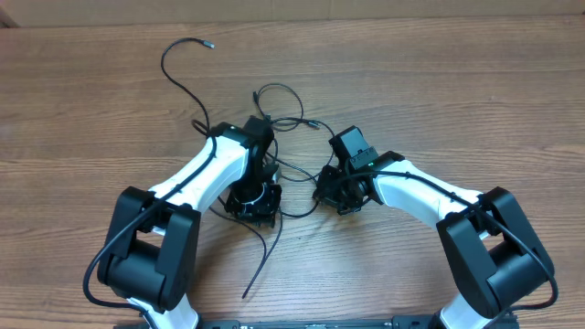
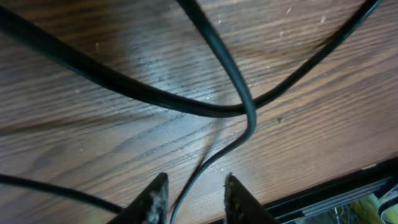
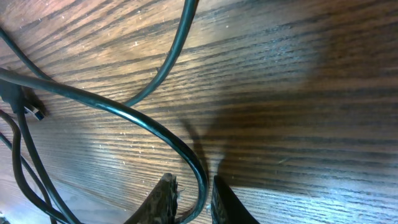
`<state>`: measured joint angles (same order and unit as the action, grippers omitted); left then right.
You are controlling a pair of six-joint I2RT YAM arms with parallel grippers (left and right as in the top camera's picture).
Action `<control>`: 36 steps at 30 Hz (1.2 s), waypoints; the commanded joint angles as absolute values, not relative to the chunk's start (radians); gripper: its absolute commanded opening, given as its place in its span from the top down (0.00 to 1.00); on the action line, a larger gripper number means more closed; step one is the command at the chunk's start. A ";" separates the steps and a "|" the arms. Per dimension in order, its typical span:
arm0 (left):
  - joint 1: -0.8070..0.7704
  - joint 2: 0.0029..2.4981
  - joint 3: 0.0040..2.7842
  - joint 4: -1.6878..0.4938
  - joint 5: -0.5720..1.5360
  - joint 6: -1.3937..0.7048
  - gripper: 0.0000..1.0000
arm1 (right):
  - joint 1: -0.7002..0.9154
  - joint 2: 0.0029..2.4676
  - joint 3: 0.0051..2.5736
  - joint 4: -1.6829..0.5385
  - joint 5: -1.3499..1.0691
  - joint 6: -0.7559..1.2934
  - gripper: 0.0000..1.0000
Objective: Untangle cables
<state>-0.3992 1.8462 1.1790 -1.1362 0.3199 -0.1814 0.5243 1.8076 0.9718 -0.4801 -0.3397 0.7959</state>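
– Between the arms, mid-worktop [image 1: 457, 82], the cables [image 1: 291, 122] lie in a loose tangle. One strand trails off to the far left and another runs toward the near edge. What worries us from here?

– Two things. Just ahead of the left end effector [image 2: 194, 190] two strands cross. If we pull there, we judge the crossing may cinch into a knot instead of opening. Both wrists also sit close together over the tangle, so a careless sweep could knock one against the other or drag the whole bunch along.

– And the plug [image 3: 34, 112] near the right side?

– It could catch in a loop if we haul its strand through.

– How do the end effectors stand?

– On the left, the fingers are plainly apart and a thin strand runs loose between them, not clamped. The right end effector [image 3: 192, 183] shows only a narrow gap, with a strand threaded through it close to one finger. We cannot tell whether that strand is pinched lower down.
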 commanded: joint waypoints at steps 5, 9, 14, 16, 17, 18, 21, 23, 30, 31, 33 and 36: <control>-0.396 1.844 1.147 -1.131 0.329 -0.160 0.73 | 0.529 1.815 0.966 -0.475 -0.333 0.791 0.82; -0.345 1.843 1.247 -1.177 0.334 -0.165 0.74 | 0.529 1.815 0.966 -0.475 -0.333 0.791 0.82; -0.323 1.837 1.357 -1.254 0.340 -0.192 0.76 | 0.529 1.815 0.966 -0.477 -0.333 0.791 0.82; -0.323 1.832 1.367 -1.287 0.337 -0.227 0.75 | 0.529 1.815 0.966 -0.479 -0.333 0.791 0.81; -0.323 1.831 1.365 -1.302 0.329 -0.245 0.74 | 0.529 1.815 0.966 -0.480 -0.333 0.791 0.79; -0.324 1.831 1.364 -1.324 0.307 -0.275 0.75 | 0.529 1.815 0.966 -0.480 -0.332 0.791 0.79; -0.324 1.831 1.352 -1.374 0.250 -0.368 0.75 | 0.529 1.815 0.966 -0.480 -0.333 0.791 0.78; -0.329 1.831 1.316 -1.375 0.249 -0.437 0.74 | 0.529 1.815 0.967 -0.479 -0.333 0.791 0.76; -0.380 1.831 1.174 -1.262 0.290 -0.480 0.56 | 0.529 1.815 0.966 -0.478 -0.333 0.791 0.75; -0.386 1.831 1.162 -1.242 0.301 -0.479 0.55 | 0.529 1.815 0.966 -0.477 -0.333 0.791 0.75; -0.392 1.831 1.151 -1.212 0.331 -0.479 0.55 | 0.529 1.815 0.966 -0.476 -0.333 0.791 0.75; -0.392 1.831 1.151 -1.189 0.347 -0.480 0.55 | 0.529 1.815 0.966 -0.476 -0.333 0.791 0.75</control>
<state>-0.3908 1.8462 1.1568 -1.2034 0.3054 -0.4583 0.5243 1.8076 0.9718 -0.4816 -0.3397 0.7921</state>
